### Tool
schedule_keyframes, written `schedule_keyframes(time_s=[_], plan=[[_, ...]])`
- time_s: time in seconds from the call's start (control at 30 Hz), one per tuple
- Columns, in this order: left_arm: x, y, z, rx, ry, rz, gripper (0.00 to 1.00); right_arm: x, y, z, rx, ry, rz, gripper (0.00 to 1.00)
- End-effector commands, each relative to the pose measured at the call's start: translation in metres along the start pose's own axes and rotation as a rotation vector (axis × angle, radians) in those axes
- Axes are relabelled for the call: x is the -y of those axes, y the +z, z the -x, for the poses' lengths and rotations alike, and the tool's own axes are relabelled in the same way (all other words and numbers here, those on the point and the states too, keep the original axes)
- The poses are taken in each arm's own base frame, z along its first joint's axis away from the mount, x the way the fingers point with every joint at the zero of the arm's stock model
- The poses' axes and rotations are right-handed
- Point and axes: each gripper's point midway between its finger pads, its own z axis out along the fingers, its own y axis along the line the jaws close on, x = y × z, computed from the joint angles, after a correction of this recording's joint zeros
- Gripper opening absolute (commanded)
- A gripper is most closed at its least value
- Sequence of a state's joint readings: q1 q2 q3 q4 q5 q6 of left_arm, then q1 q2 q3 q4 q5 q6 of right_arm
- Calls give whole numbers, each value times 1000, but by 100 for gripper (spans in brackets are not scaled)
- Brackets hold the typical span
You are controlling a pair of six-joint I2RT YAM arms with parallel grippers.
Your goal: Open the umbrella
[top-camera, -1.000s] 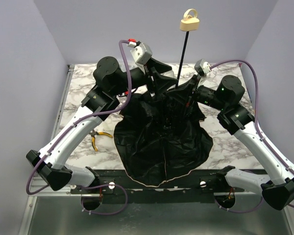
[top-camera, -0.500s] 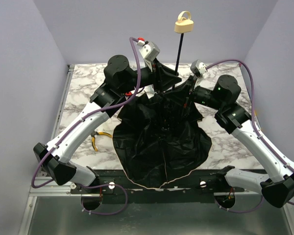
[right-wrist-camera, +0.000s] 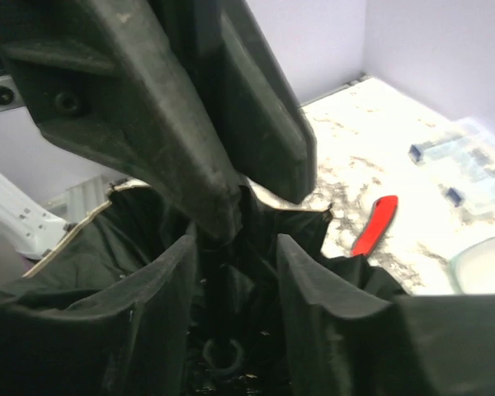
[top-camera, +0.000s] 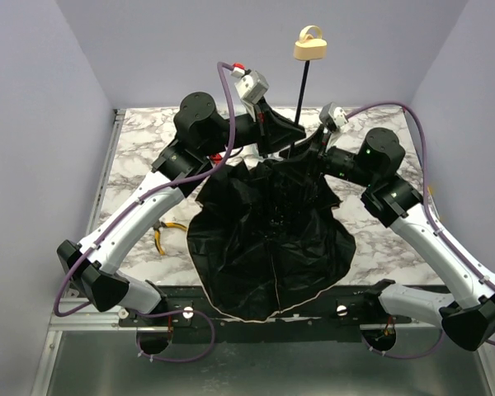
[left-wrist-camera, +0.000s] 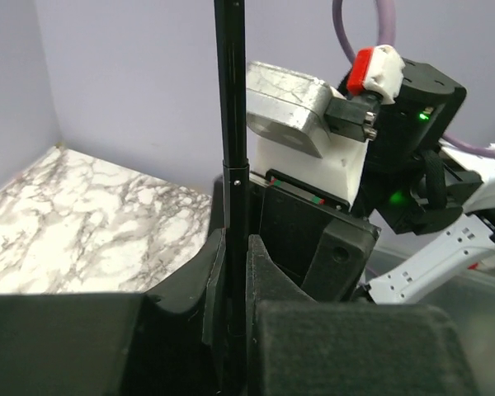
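The umbrella (top-camera: 272,216) shows a black canopy (top-camera: 274,252) edged with a thin tan line, a black shaft (top-camera: 303,91) and a pale beige knob handle (top-camera: 309,48). The counter (top-camera: 140,136) is white marble veined in grey; on it the pliers (top-camera: 167,233) have yellow handles and the screwdriver (right-wrist-camera: 374,226) a red one. The walls (top-camera: 148,49) are pale lilac, the cables (top-camera: 222,99) purple, the arms (top-camera: 128,223) white and black, the left hand (left-wrist-camera: 233,247) and right hand (right-wrist-camera: 238,247) black.

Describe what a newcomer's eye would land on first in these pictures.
The umbrella's dark canopy sprawls crumpled across the middle of the marble table, between both arms. From it the thin black shaft stands up, topped by a beige handle against the back wall. The left gripper is clamped on that shaft, while the right gripper sits among the canopy folds.
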State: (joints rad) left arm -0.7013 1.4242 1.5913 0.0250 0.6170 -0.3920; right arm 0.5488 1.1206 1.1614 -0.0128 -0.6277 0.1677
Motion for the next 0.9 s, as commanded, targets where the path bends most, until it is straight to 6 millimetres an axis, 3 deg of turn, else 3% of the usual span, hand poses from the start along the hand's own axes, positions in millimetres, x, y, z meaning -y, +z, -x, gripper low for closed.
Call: schedule_keyframes(time_s=[0.0, 0.1, 0.27, 0.43, 0.67, 0.73, 0.87], plan=[[34, -13, 20, 33, 43, -121, 0, 10, -15, -7, -43, 3, -115, 60], [40, -21, 23, 37, 76, -150, 0, 19, -30, -23, -107, 13, -211, 69], [43, -29, 18, 28, 91, -160, 0, 15, -51, -45, -256, 50, -247, 77], [41, -33, 17, 28, 122, -153, 0, 6, -72, -63, -290, -6, -237, 68], [51, -35, 15, 10, 125, -205, 0, -33, -65, -68, -319, -89, 52, 67], [52, -36, 15, 8, 127, -214, 0, -34, -61, -77, -347, -79, 89, 66], [56, -38, 16, 8, 138, -224, 0, -21, -57, -101, -418, -102, 92, 56]])
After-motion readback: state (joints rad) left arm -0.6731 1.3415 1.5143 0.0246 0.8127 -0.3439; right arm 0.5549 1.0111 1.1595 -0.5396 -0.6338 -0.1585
